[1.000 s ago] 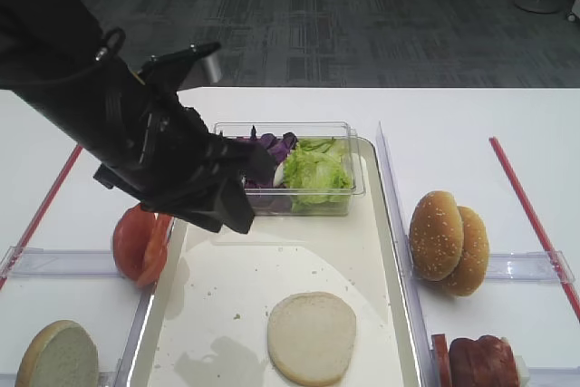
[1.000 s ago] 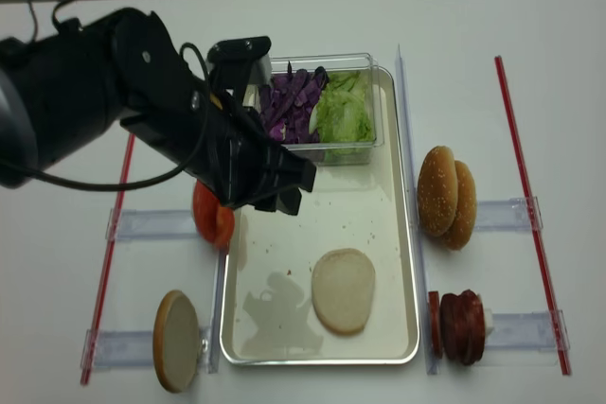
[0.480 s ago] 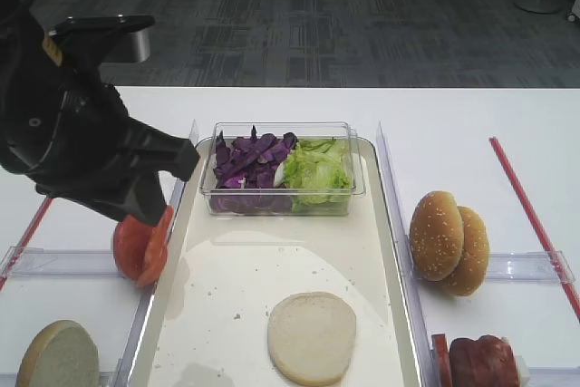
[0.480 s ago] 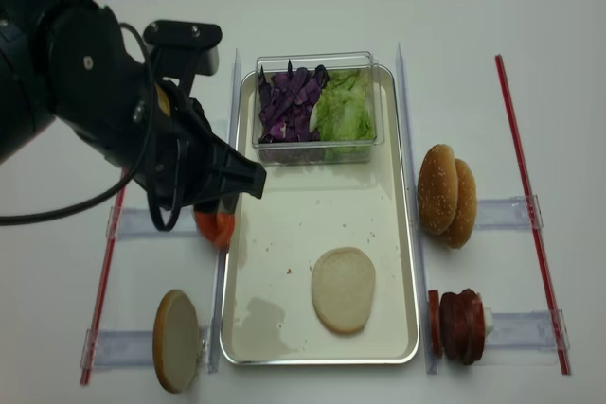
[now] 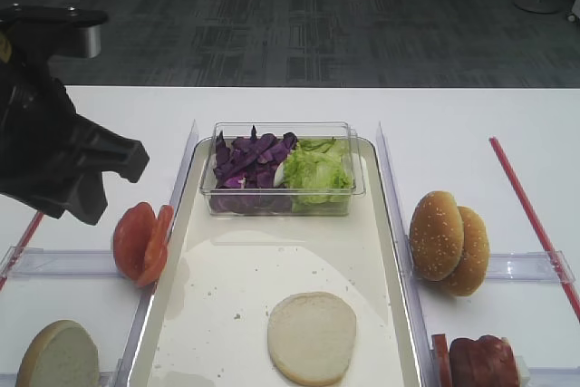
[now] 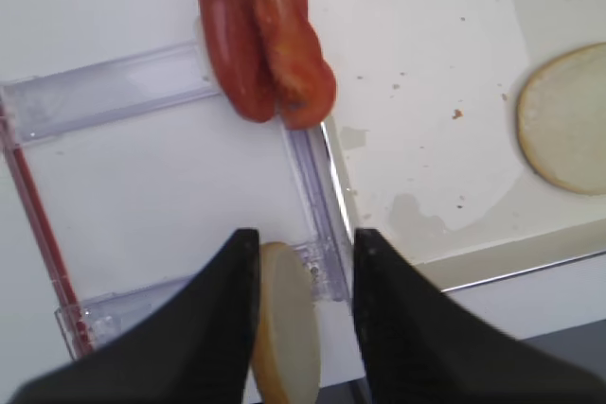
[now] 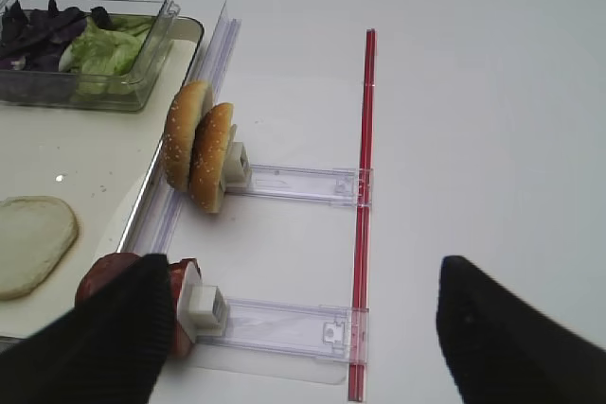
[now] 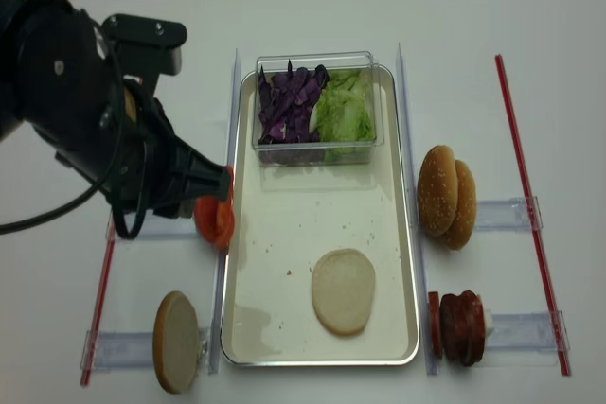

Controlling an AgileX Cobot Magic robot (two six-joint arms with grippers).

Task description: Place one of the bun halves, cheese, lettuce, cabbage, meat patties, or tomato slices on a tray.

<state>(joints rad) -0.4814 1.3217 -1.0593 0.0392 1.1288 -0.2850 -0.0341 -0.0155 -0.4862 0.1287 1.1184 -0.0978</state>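
- Hanging over the table's left part: left tool [image 6: 301, 319], jaws apart, holding nothing.
- Tomato slices [image 6: 268, 40]: on edge in a clear rack just outside the tray's [image 5: 227, 278] left rim, straight ahead of the jaws (likely next pick).
- Bun half [image 5: 312, 336]: already flat on the tray, near end.
- Right tool [image 7: 303, 328]: spread, empty, farther off.

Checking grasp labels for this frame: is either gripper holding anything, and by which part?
Nothing is held. The left gripper is open and empty near the tomato slices; the right gripper is open and empty too.
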